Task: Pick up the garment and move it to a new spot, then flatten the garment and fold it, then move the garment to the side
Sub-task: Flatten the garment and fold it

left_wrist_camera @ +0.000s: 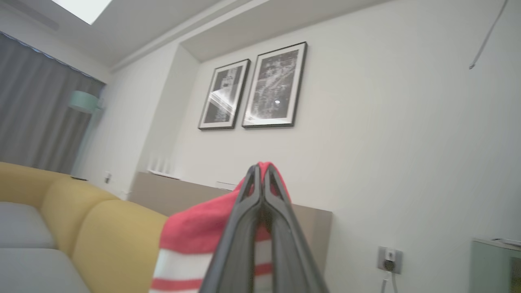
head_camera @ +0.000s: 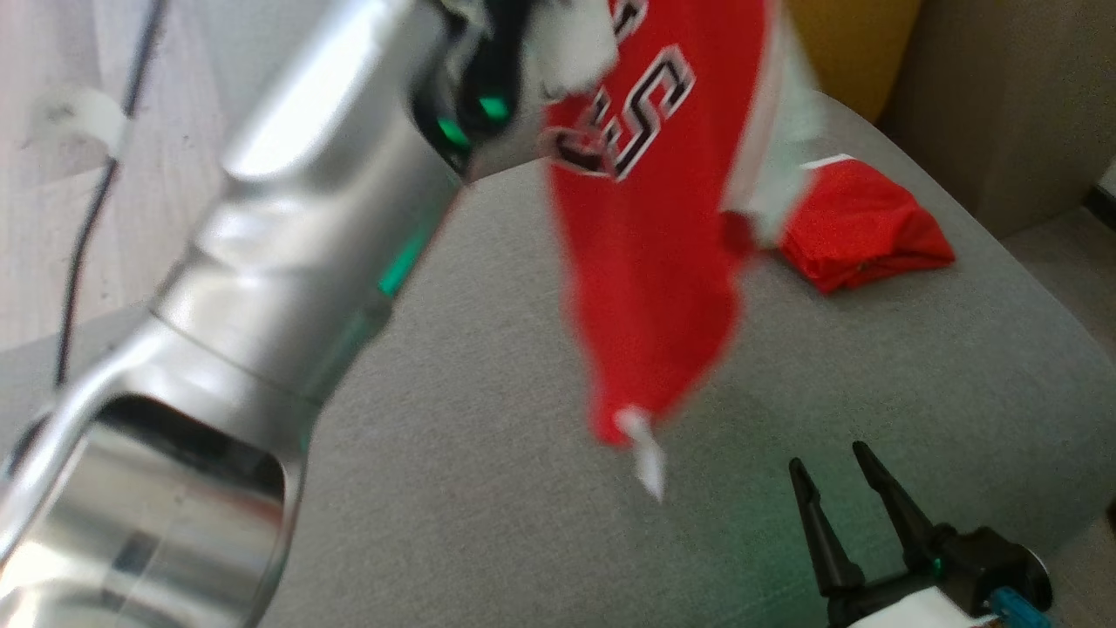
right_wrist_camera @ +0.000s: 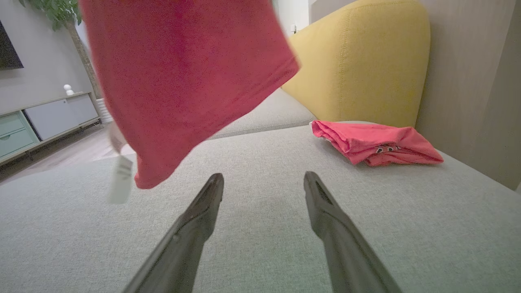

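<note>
A red garment (head_camera: 649, 262) with black-and-white lettering and white trim hangs in the air over the grey sofa seat (head_camera: 488, 488), a white tag dangling from its lowest corner. My left gripper (left_wrist_camera: 260, 171) is raised high and shut on the garment's red, white-striped edge (left_wrist_camera: 195, 236). In the right wrist view the hanging red garment (right_wrist_camera: 183, 77) sways just above and left of the fingers. My right gripper (head_camera: 830, 462) stands open low over the seat at the lower right, apart from the cloth, its fingers (right_wrist_camera: 207, 203) spread with nothing between them.
A second red garment (head_camera: 859, 231), folded, lies on the seat near the yellow backrest cushion (right_wrist_camera: 362, 61). My silver left arm (head_camera: 288, 262) fills the left of the head view. A dark cable (head_camera: 87, 227) hangs at the far left. A wooden panel (right_wrist_camera: 468, 81) borders the sofa's right.
</note>
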